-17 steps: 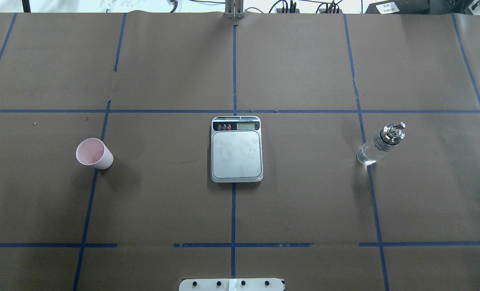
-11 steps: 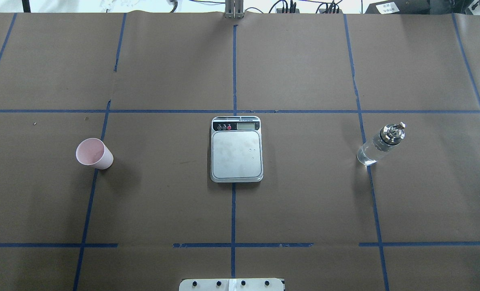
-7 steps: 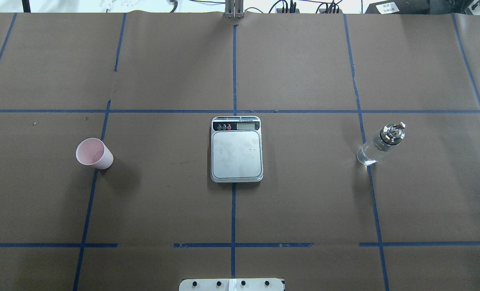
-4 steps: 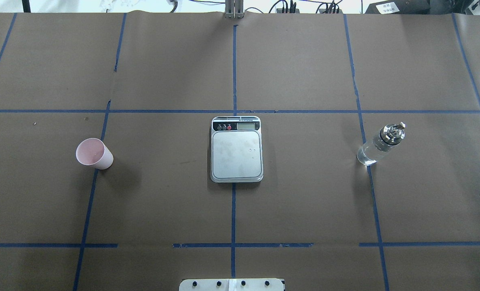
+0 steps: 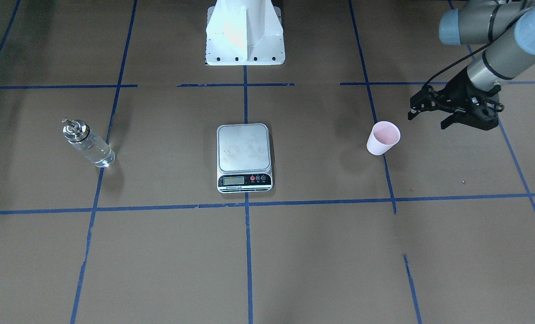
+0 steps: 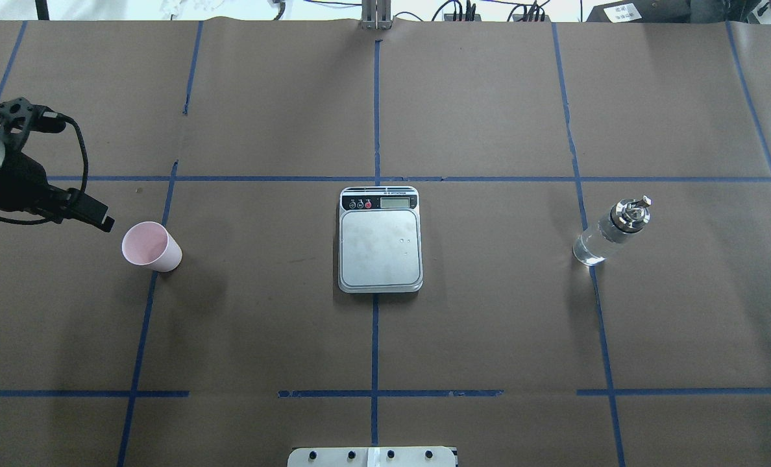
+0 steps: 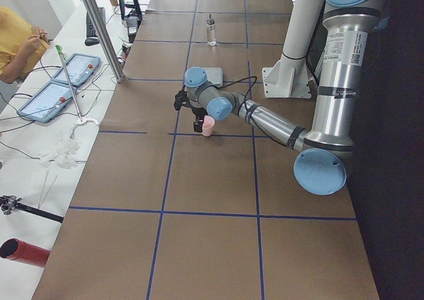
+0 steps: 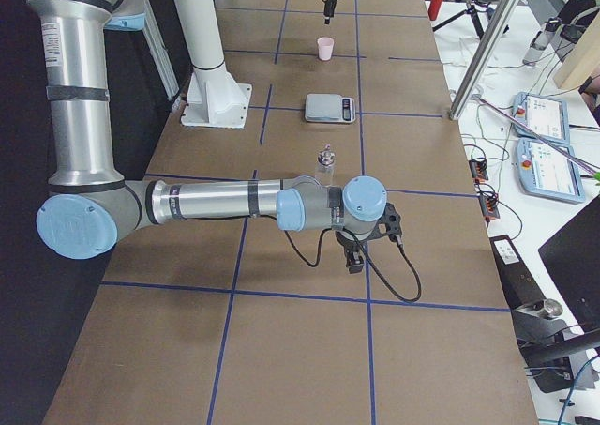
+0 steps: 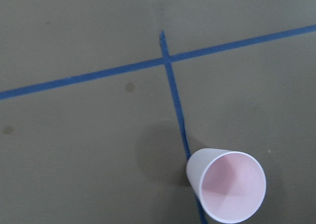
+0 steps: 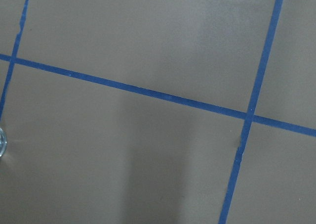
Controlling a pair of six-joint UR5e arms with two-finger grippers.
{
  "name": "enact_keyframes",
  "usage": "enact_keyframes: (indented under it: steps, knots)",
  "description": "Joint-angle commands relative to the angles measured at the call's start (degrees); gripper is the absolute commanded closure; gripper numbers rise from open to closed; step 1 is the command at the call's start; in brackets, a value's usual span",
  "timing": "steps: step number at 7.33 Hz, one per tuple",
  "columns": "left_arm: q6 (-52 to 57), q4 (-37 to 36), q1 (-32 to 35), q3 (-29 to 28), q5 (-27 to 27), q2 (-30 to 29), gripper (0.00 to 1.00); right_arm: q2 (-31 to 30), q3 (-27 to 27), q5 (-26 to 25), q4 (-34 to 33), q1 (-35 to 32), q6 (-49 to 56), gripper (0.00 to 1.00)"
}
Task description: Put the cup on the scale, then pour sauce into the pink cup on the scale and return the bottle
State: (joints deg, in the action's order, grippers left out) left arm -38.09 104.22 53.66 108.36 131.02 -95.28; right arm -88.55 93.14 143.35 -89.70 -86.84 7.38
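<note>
The cup (image 6: 151,246) is set upright, mouth up, on the table (image 6: 489,337). It is located toward the table's left end, roughly midway between the robot-side edge and the far edge. Its base is seated on a blue tape line (image 6: 140,324), and its pink interior is shown in the left wrist view.

The left gripper (image 5: 427,120) is held near the cup, on the side facing the table's left end. No contact with the cup is made. The jaws are spread apart and nothing is held between them.

The scale (image 6: 380,243) is placed at the middle of the table, well apart from the cup. Its display strip is turned toward the far edge.

The bottle (image 6: 609,233) is stood upright toward the table's right end, well apart from the scale, with its metal collar uppermost. The sauce (image 6: 590,250) is seen as clear liquid through the glass.

The right gripper (image 8: 354,256) is shown only in the exterior right view. It is held over the brown paper (image 8: 309,350) between the bottle and the table's right end. Its jaws are spread apart. In the right wrist view only paper, tape and a sliver of the bottle at the picture's edge are seen.
</note>
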Motion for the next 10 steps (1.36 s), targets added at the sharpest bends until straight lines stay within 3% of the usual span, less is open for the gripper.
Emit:
enact_keyframes:
  steps: [1,5,7,8,9,10]
  knots:
    - [-0.8,0.2,-3.2,-4.0,-2.6,-2.4,0.03,0.4,-1.4,0.0,0.1,0.1,0.1,0.0]
    - [-0.9,0.7,-5.4,-5.2,-2.6,-2.5,0.1,0.7,-2.0,0.0,0.0,0.1,0.0,0.0]
    - [-0.9,0.7,-6.0,-5.7,-2.6,-2.6,0.24,0.8,-2.3,0.0,0.0,0.1,0.0,0.0]
    - [-0.9,0.6,-6.1,-5.7,-2.6,-2.7,0.53,0.8,-2.3,0.0,0.1,0.1,0.0,0.0]
    - [-1.0,0.6,-6.1,-6.1,-2.5,-3.0,0.95,0.8,-2.4,0.0,0.1,0.1,0.0,0.0]
    - [-1.1,0.2,-6.1,-6.7,-2.3,-4.4,1.0,0.8,-2.3,0.0,0.1,0.1,0.0,0.0]
